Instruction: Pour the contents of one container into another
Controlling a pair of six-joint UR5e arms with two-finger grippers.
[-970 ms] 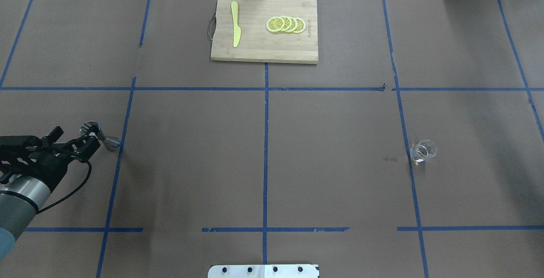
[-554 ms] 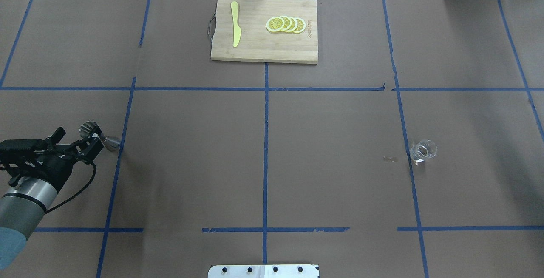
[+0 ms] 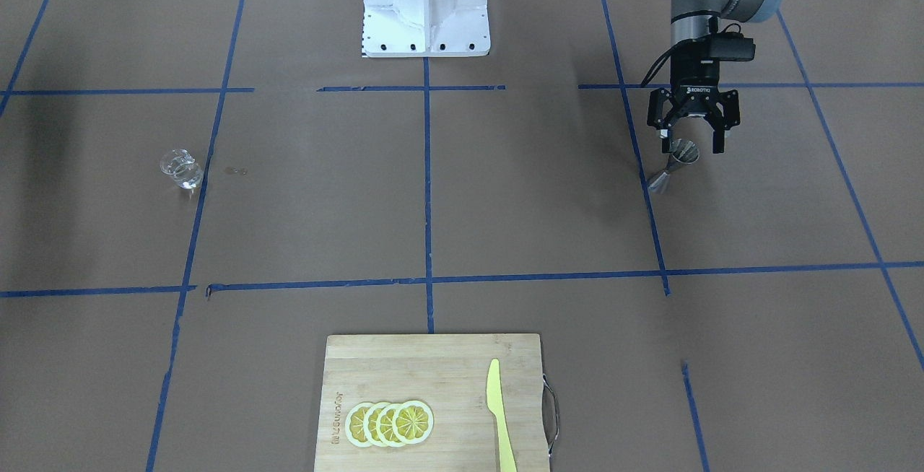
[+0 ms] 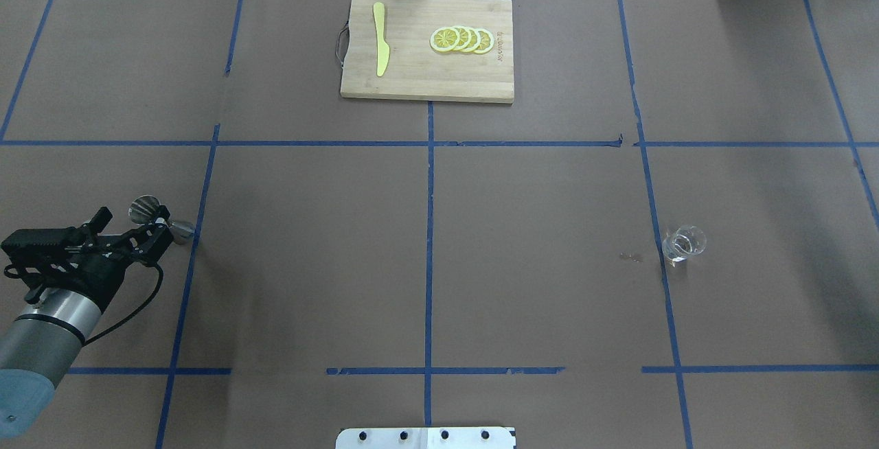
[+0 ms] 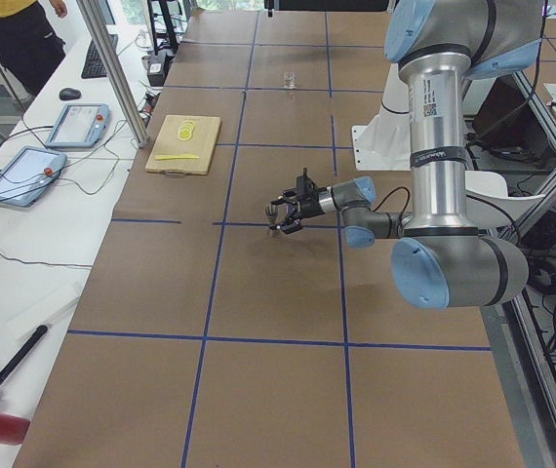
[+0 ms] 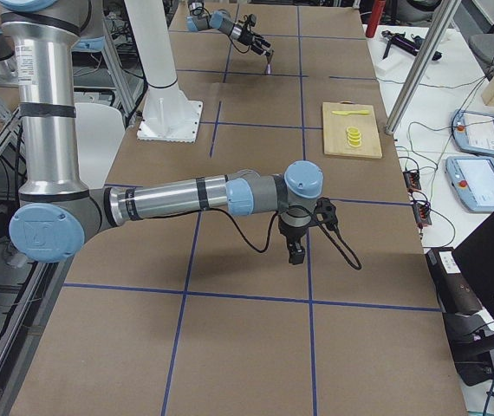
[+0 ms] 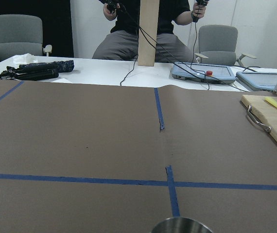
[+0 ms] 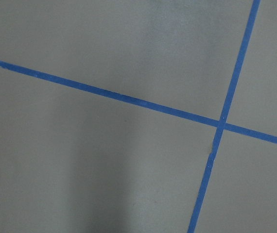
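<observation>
Overhead view, 9 o'clock side of the table: left gripper (image 4: 135, 220) sits low and level with its jaws apart, one finger on each side of the upper cone of the jigger (image 4: 145, 207). It is not clamped. The front-facing view shows gaps between fingers and metal. The jigger stands on the brown paper just beside a blue tape line (image 4: 185, 291). The left wrist view catches only its rim at the bottom edge.

Just changed: over the last second the left wrist and forearm came down a little, carrying the open fingers lower at the jigger. The jigger itself has not moved. This reads as final alignment before a squeeze, so the task is at its very start — nothing lifted, nothing poured.

12 o'clock: cutting board (image 4: 412, 75) with yellow knife (image 4: 380, 38) and lemon slices (image 4: 461, 40), same as before and not involved.

3 o'clock: glass cup (image 4: 684, 243) stands alone and upright, well apart from the jigger, in the same spot as a second ago. There are small dark specks on the paper at its 9 o'clock side. Its contents are too clear to judge. The two vessels sit at opposite ends, so one has to travel before any pour.

Right gripper (image 6: 296, 256): seen in the exterior right view and just at the top edge of the left one, hanging above bare paper and pointing down — cannot tell how its jaws stand. Its wrist view shows only paper and tape. It is absent from the overhead view both then and now.
</observation>
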